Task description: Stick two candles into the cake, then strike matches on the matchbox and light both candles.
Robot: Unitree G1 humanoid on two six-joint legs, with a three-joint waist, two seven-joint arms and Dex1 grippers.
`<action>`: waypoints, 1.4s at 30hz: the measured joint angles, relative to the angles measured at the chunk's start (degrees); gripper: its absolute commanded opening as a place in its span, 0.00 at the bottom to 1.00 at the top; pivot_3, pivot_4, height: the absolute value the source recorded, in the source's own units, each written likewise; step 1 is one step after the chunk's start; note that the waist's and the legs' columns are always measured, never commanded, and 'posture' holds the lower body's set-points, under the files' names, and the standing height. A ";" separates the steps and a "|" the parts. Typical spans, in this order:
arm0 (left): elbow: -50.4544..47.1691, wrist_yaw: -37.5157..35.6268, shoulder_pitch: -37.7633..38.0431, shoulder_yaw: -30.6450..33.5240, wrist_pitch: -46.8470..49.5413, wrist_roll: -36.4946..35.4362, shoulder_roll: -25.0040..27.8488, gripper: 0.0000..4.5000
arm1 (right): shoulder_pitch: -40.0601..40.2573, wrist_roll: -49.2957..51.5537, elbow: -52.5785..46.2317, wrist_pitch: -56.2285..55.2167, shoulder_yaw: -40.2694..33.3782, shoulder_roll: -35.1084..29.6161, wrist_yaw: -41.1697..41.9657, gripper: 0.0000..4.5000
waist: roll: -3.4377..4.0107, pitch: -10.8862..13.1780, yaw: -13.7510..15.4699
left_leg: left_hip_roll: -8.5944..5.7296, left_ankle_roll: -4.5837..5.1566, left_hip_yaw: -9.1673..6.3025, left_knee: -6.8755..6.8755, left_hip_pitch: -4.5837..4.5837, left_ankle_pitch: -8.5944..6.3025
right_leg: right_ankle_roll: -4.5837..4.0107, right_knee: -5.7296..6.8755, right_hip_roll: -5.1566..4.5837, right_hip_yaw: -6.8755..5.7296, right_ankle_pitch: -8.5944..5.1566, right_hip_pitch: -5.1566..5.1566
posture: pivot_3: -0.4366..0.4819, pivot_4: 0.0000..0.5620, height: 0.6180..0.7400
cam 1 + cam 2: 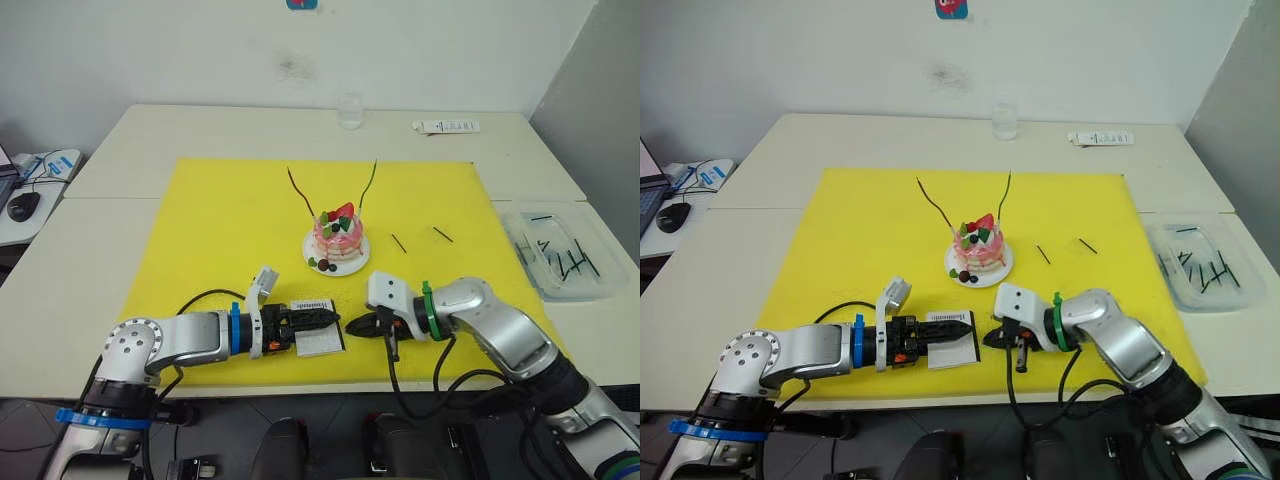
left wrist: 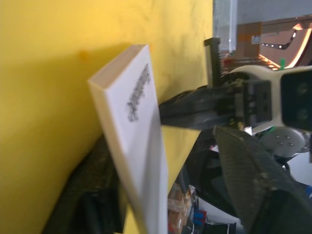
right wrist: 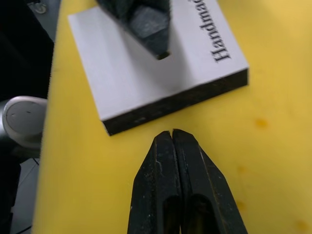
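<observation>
The middle of the matchbox [image 1: 318, 331] is covered by the left pincer [image 1: 322, 318], and in the left wrist view its lower part is cut off by the picture's edge. Whether a match is pinched between the pressed-together fingers of the right pincer [image 3: 171, 135] cannot be told. The print on the matchbox is cut off to "Handma" in the right wrist view. The contents of the clear tray [image 1: 600, 285] are thin dark sticks.

Bright, even light from overhead; shadows soft. Head views sharp; left wrist view blurred up close.
</observation>
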 measured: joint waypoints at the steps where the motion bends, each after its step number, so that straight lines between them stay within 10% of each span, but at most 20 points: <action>1: -0.01 0.14 0.19 -0.08 -0.02 0.10 0.03 0.38 | 0.04 0.01 -0.13 0.11 -0.53 -0.72 0.00 0.00 | 0.00 0.00 0.00 | 0.00 0.00 0.00 0.00 -0.03 0.00 | 0.00 -0.04 0.00 0.00 0.00 -0.01 | 0.48 0.27 1.00; 7: -1.56 0.04 1.20 -0.12 -0.09 0.15 0.02 0.00 | 1.78 1.26 -2.26 1.69 -2.70 -2.49 -0.09 0.00 | 0.00 0.00 0.00 | 0.03 0.00 -0.02 -0.06 -0.10 -0.01 | 0.02 -0.08 0.01 -0.02 0.01 -0.07 | 0.48 0.27 1.00; 26: -20.26 -27.24 0.82 12.11 -7.51 9.87 2.28 0.00 | 5.66 9.97 -9.43 9.45 -24.86 3.69 -16.08 0.00 | -0.02 0.04 0.04 | 0.00 -0.06 0.00 -0.16 -0.26 -0.04 | 0.25 -0.17 0.01 -0.02 0.13 -0.19 | 0.48 0.27 1.00; 34: -32.22 -40.62 3.12 -0.28 -31.87 56.69 0.48 0.00 | 9.65 4.89 -7.01 -0.56 -26.67 6.60 -25.70 0.53 | 0.01 0.06 0.11 | -0.04 -0.07 0.18 -0.14 -0.23 -0.05 | 0.00 -0.19 0.01 0.11 0.00 -0.20 | 0.48 0.27 1.00; 39: -32.49 -42.41 5.07 -1.08 -33.54 58.60 -3.94 0.00 | 9.88 3.89 -3.17 -5.12 -25.71 6.75 -25.88 0.94 | 0.01 0.06 -0.01 | 0.04 -0.04 0.15 -0.15 -0.27 -0.06 | 0.28 -0.20 0.05 0.08 0.14 -0.21 | 0.48 0.27 1.00; 42: -31.36 -41.21 5.50 1.50 -30.27 52.27 -4.76 0.00 | 9.35 2.26 0.39 -7.26 -24.16 7.96 -26.76 0.99 | 0.01 0.06 -0.05 | 0.16 -0.04 0.07 -0.15 -0.25 -0.06 | 0.30 -0.15 0.20 0.03 0.15 -0.22 | 0.48 0.27 1.00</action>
